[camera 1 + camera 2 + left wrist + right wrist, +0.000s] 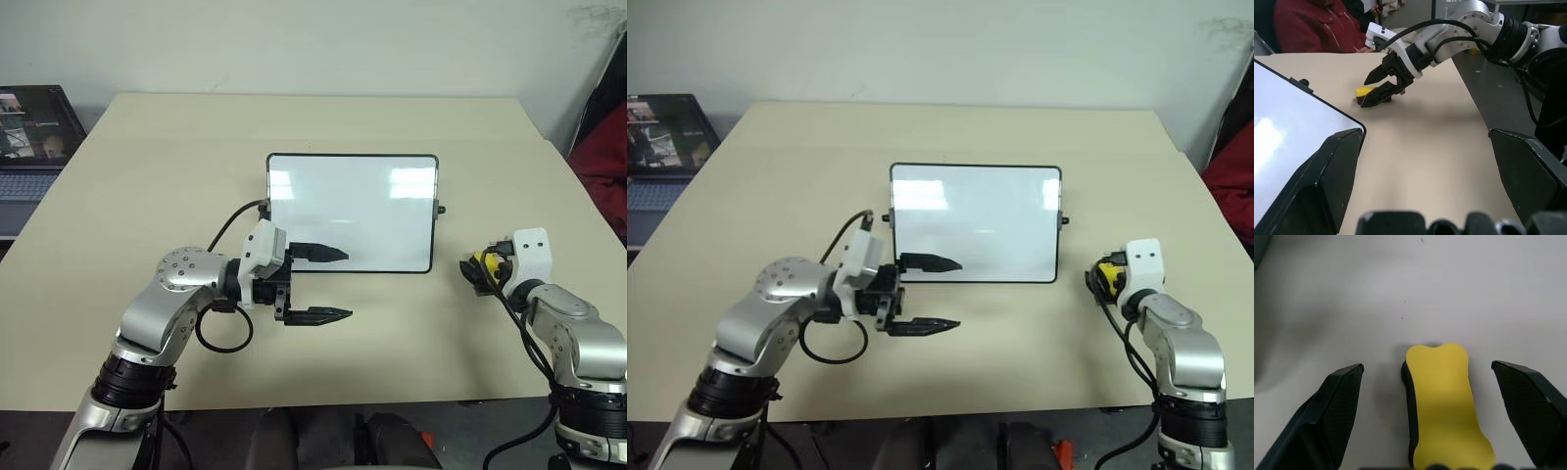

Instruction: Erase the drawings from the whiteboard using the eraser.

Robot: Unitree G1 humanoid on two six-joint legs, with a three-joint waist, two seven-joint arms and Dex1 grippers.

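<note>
Eraser, yellow, lies on the table right of the whiteboard, between the right gripper's spread, apparently non-touching fingers. Left gripper hangs wide open and empty at the board's near-left corner.

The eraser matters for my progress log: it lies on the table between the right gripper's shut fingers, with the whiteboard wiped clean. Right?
Not quite. The right gripper is open: the right wrist view shows its fingers standing clear of the eraser on both sides. The eraser does lie on the table, and the whiteboard looks clean.
</note>
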